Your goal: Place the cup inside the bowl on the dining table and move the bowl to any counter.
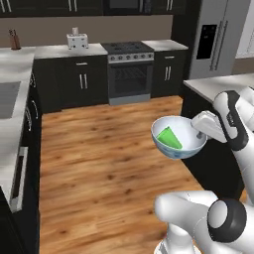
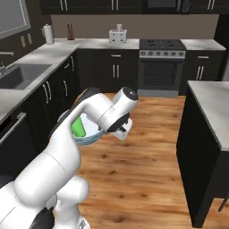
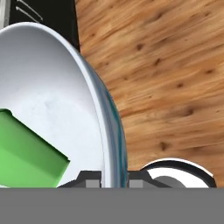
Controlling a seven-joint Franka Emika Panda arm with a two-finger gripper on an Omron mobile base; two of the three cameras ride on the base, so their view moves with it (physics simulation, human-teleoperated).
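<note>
The white bowl [image 1: 172, 152] hangs tilted in the air over the wooden floor, and the green cup [image 1: 170, 137] lies on its side inside it. My gripper [image 1: 198, 131] is shut on the bowl's right rim. In the hand view the rim runs between my two fingertips [image 3: 89, 180], with my gripper [image 3: 114, 180] clamped across it, the bowl's inner wall [image 3: 57, 87] to the left and the cup [image 3: 26, 153] low in it. From the right base view my arm covers part of the bowl [image 2: 88, 139] and cup [image 2: 78, 127]. The dining table [image 1: 218, 84] stands just right of the bowl. The counter [image 1: 12, 67] with its sink runs along the left.
Wooden floor [image 1: 99, 149] lies open between the dining table [image 2: 210, 100] and the counter [image 2: 38, 56] with its sink [image 2: 20, 74]. A stove [image 1: 130, 72], a fridge [image 1: 218, 37], a toaster [image 1: 77, 40] and a knife block [image 1: 15, 40] line the back wall.
</note>
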